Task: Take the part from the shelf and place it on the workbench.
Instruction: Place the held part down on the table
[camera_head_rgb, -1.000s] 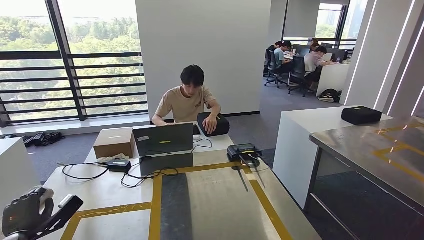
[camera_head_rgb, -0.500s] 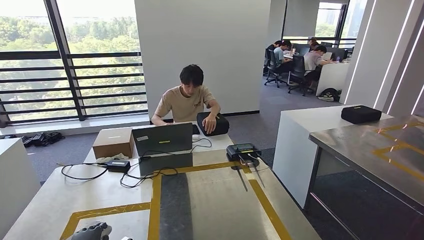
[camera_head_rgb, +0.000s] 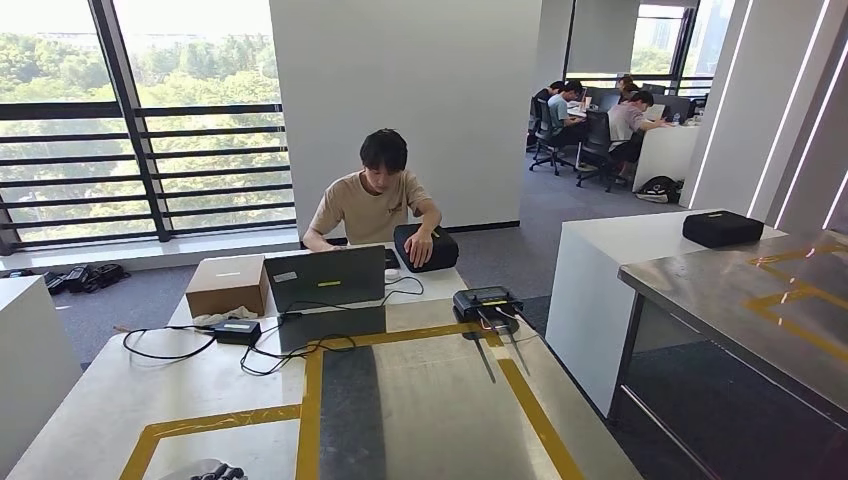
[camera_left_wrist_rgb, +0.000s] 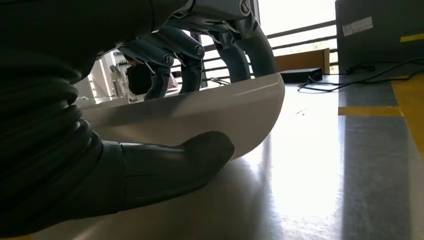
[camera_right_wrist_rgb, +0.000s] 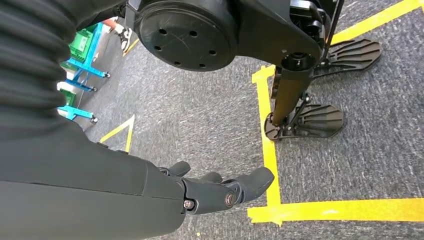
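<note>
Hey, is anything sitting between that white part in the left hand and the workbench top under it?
Nothing visible. The left hand grips the white part low over a bare, glossy stretch of the workbench. The cables and laptop lie farther back, out of the way.

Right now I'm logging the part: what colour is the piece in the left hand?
White; the part in the left hand shows best in the left wrist view.

Left hand (camera_left_wrist_rgb: 165, 125) — grey ribbed cover, thick grey thumb, darker blue-grey fingers (camera_left_wrist_rgb: 250, 45).
</note>
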